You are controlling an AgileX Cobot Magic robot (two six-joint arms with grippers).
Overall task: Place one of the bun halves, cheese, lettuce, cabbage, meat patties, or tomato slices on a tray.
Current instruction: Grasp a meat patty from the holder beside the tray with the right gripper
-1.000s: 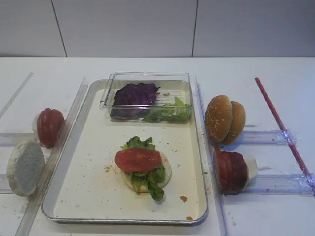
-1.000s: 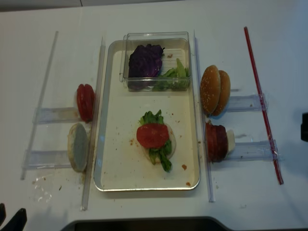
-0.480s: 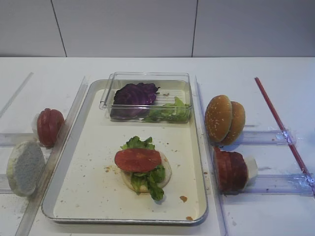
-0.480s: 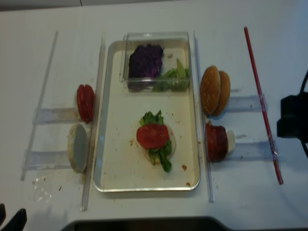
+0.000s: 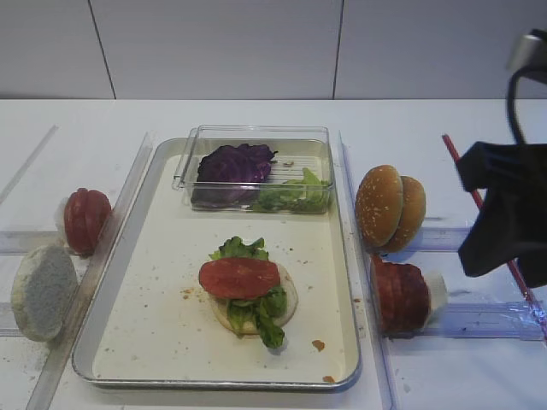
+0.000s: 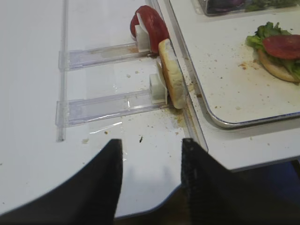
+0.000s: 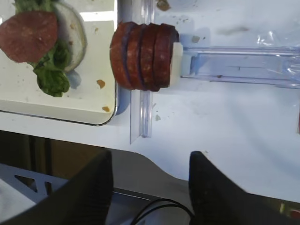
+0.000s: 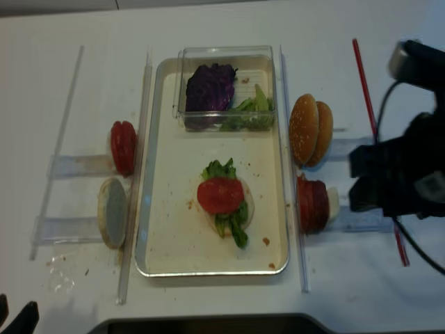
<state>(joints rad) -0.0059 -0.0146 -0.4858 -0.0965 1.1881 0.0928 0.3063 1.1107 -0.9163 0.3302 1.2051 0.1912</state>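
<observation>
Four meat patties [image 7: 143,57] are seen standing on edge just right of the tray [image 5: 111,290], flat faces toward it, the row's long axis along a clear plastic rail [image 7: 243,65]. One glossy tomato slice [image 5: 240,278] lies on the tray's lettuce [image 5: 256,314]. Right gripper [image 7: 150,187]: jaws spread, empty. Left gripper [image 6: 151,176]: likewise apart, empty.

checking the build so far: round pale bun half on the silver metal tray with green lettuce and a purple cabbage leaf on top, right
Not quite: the top layer is a glossy red tomato slice, not cabbage. It lies on ruffled green lettuce over the pale bun half on the silver metal tray; the exterior high view shows this.
</observation>
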